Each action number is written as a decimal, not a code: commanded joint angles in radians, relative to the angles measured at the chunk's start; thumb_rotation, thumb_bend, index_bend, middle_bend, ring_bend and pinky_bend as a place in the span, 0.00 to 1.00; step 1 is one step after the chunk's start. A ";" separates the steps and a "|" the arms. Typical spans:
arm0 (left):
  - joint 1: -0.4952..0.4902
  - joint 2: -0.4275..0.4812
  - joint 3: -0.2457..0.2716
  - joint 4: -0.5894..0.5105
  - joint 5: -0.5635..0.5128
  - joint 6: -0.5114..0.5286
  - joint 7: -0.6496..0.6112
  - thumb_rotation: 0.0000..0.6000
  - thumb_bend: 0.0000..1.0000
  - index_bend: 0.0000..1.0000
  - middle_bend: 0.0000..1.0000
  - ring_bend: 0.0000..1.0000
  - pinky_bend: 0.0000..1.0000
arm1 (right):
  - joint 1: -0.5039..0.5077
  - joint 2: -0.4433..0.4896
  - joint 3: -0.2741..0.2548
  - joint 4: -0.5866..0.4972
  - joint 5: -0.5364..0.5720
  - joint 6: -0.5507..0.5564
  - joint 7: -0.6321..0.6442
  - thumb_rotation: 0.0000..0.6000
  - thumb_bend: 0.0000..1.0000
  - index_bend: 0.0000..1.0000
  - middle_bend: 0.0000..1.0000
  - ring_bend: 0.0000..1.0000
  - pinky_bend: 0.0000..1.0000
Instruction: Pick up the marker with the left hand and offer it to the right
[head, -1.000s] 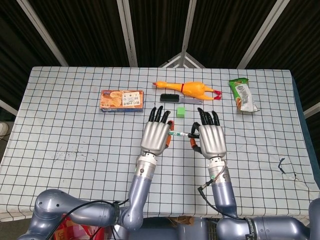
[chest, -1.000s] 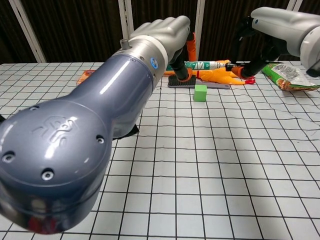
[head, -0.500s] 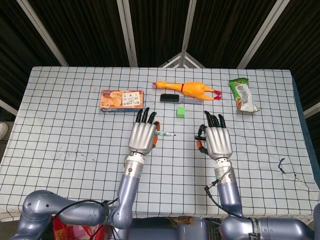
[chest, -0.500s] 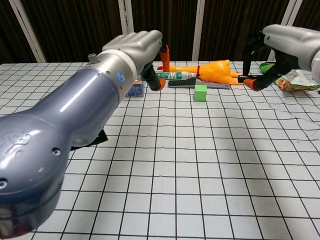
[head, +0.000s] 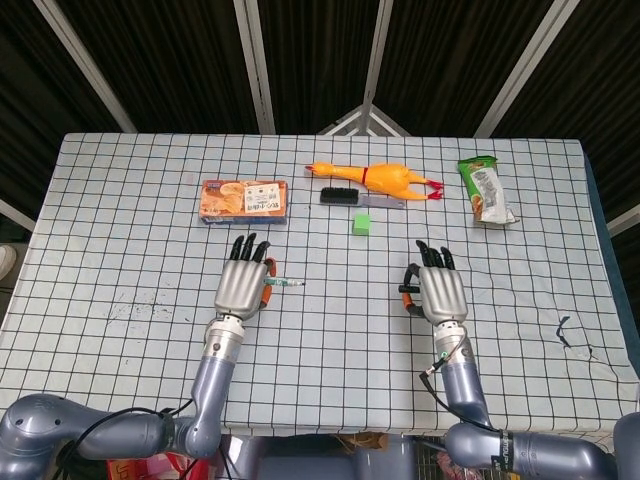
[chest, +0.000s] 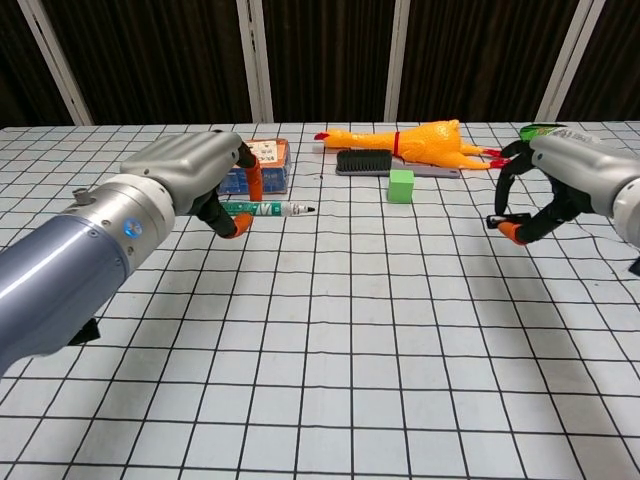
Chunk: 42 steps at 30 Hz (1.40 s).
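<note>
My left hand (head: 243, 287) (chest: 195, 178) grips the marker (head: 284, 284) (chest: 268, 209), a white pen with green print and a dark tip that points toward the right hand. It hovers over the left-middle of the checked table (head: 120, 220). My right hand (head: 438, 291) (chest: 560, 186) is well to the right of it, fingers curved and apart, holding the marker's black cap. A wide gap separates the marker tip from the right hand.
At the back lie an orange snack box (head: 245, 200), a yellow rubber chicken (head: 380, 178), a black brush (head: 345, 196), a small green cube (head: 362, 223) and a green snack packet (head: 485, 190). A dark mark (head: 570, 330) shows near the right edge.
Both hands have drawn apart and back toward me. The left hand carried the marker leftward, away from the right hand, which no longer touches it.
</note>
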<state>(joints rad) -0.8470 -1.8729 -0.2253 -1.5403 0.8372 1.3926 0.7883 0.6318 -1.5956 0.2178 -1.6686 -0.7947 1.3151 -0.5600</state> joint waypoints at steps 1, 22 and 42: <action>0.022 0.020 0.015 -0.008 0.028 -0.007 -0.025 1.00 0.57 0.41 0.14 0.00 0.00 | -0.004 -0.027 -0.001 0.041 0.009 -0.019 0.012 1.00 0.42 0.60 0.08 0.12 0.04; 0.149 0.254 0.053 -0.252 0.150 0.054 -0.052 1.00 0.59 0.05 0.01 0.00 0.00 | -0.084 0.046 0.052 0.011 -0.088 0.052 0.128 1.00 0.13 0.09 0.07 0.09 0.02; 0.501 0.771 0.239 -0.386 0.310 0.156 -0.466 1.00 0.58 0.06 0.01 0.00 0.00 | -0.320 0.478 -0.140 0.000 -0.416 0.115 0.330 1.00 0.18 0.09 0.04 0.04 0.00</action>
